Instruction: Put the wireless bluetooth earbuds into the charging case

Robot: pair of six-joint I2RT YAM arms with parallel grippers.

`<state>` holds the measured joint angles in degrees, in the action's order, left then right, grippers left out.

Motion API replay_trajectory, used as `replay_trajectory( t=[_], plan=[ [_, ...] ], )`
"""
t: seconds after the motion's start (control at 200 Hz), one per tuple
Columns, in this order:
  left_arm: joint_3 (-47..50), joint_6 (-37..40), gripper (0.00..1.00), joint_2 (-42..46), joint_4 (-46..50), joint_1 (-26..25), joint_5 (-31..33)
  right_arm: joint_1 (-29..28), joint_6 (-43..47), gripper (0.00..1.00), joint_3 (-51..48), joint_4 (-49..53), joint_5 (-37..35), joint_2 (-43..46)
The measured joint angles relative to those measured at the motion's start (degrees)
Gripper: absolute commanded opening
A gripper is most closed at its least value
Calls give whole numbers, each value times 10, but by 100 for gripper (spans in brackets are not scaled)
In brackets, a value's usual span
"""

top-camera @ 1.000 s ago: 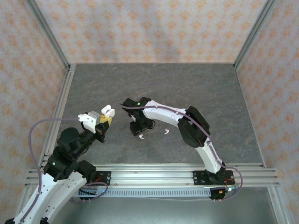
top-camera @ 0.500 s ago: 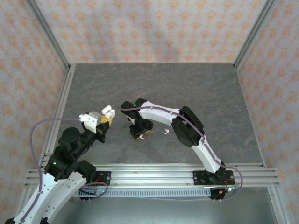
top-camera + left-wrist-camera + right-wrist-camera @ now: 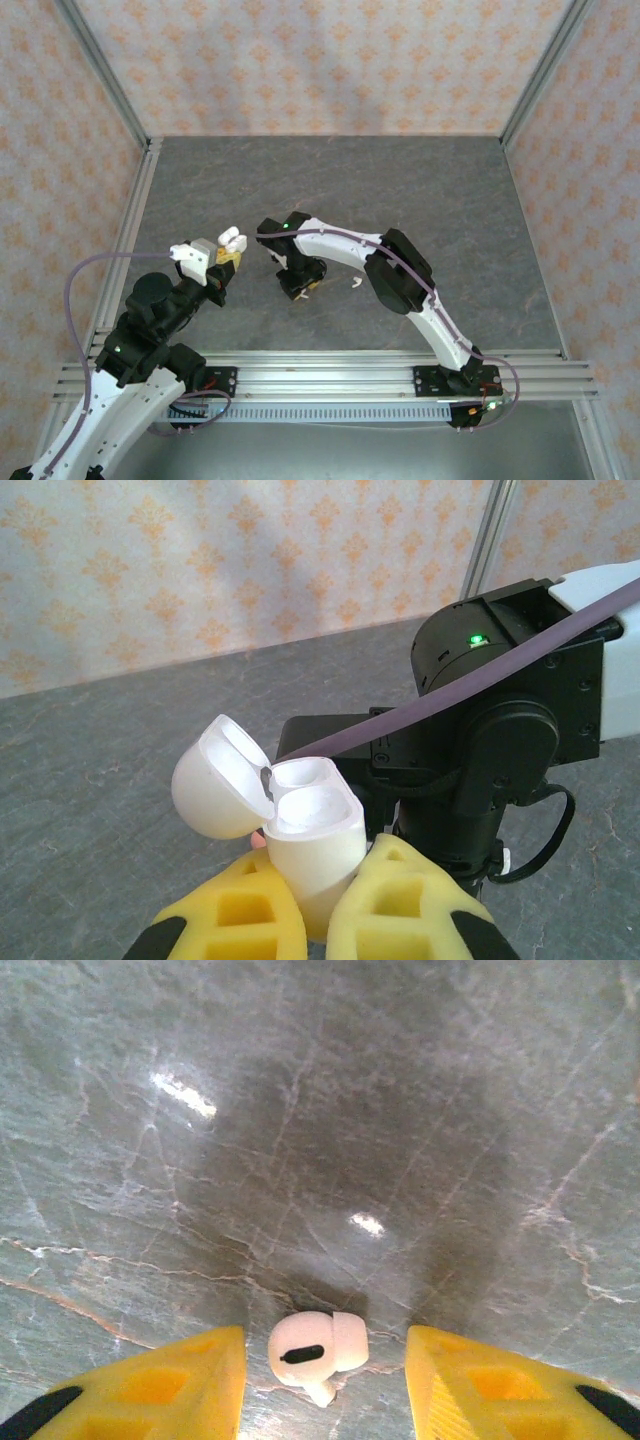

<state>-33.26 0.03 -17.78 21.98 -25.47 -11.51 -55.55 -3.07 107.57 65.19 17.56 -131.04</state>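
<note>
Plainly the job stood at an early stage. The left gripper (image 3: 315, 905) was clenched on the white charging case (image 3: 310, 835), holding it up off the table (image 3: 450, 200) with its yellow fingers (image 3: 235, 915) pressed against the lower body. The case's lid (image 3: 215, 780) was flipped back, so both wells faced upward; as far as the left wrist view showed, the wells looked empty, which suggested that no earbud had gone in yet. The right gripper (image 3: 325, 1380) was down close over the grey stone-patterned surface. Its jaws stood apart on either side of a white earbud (image 3: 315, 1345) that lay on the table between them, with a clear gap on each side, so nothing was grasped. In the top view the right gripper (image 3: 297, 288) sat just to the right of the left gripper (image 3: 222, 262) and the raised case. A second white earbud (image 3: 353, 283) lay on the table a little further right, apart from both arms. By that reckoning, opening and presenting the case was done. Picking up the first earbud, seating it, and doing the same for the other remained.
</note>
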Motion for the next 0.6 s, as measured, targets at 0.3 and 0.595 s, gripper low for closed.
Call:
replay_trajectory(
  t=[0.3, 0.595],
  plan=[
    [0, 0, 0, 0, 0, 0, 0, -2, -7, 33, -1, -1, 0, 0],
    [10, -2, 0, -8, -7, 0, -17, 11, -53, 27, -43, -45, 21, 25]
  ],
)
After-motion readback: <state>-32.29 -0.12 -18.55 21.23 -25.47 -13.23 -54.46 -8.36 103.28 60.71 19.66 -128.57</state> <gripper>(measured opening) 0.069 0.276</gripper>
